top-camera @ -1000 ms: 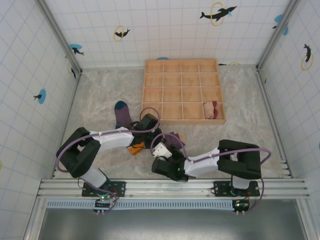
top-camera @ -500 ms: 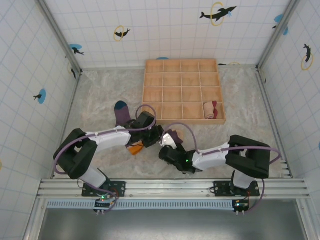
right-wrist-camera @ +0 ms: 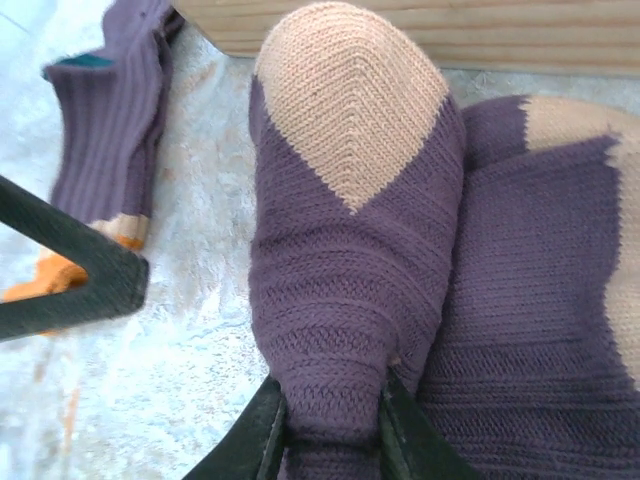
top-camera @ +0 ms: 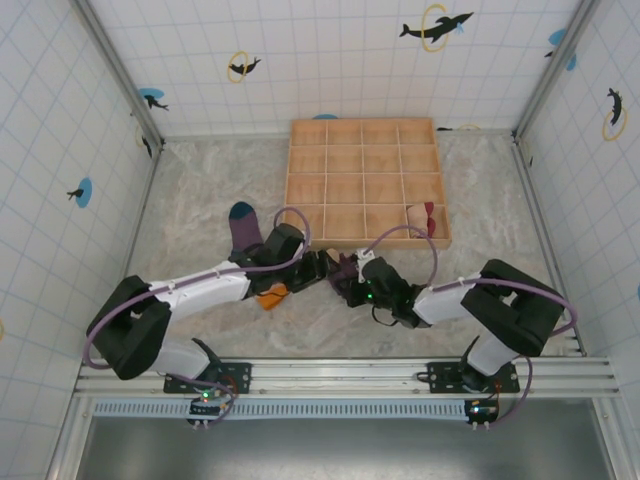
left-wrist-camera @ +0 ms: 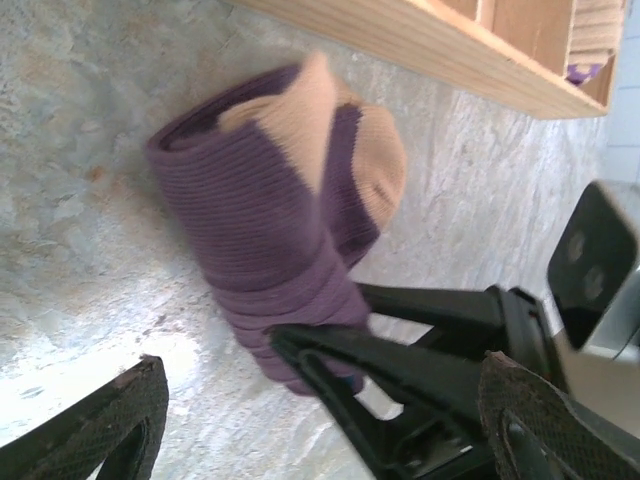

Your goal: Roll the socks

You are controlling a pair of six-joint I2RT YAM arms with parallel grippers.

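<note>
The purple sock with tan toe [left-wrist-camera: 262, 205] lies rolled into a bundle on the table just in front of the tray, also seen from above [top-camera: 347, 266]. My right gripper [right-wrist-camera: 330, 425] is shut on a fold of this sock [right-wrist-camera: 345, 260]; its black fingers [left-wrist-camera: 400, 365] cross the left wrist view. My left gripper [left-wrist-camera: 325, 405] is open, its pads wide apart on either side of the bundle, and sits just left of the bundle [top-camera: 318, 268]. The purple sock with teal toe [top-camera: 243, 229] lies flat to the left, its orange cuff [top-camera: 270, 296] under the left arm. The tan sock with dark-red cuff [top-camera: 422, 220] sits rolled in a tray compartment.
The wooden compartment tray [top-camera: 364, 130] stands at the back centre; its front wall [right-wrist-camera: 450, 30] is close behind the bundle. Tiled walls enclose the table on three sides. A metal rail [top-camera: 330, 372] runs along the near edge.
The right gripper has turned and closed on the purple-and-tan sock in front of the tray, its arm stretching out. The left gripper has risen a little and stays beside the bundle.
</note>
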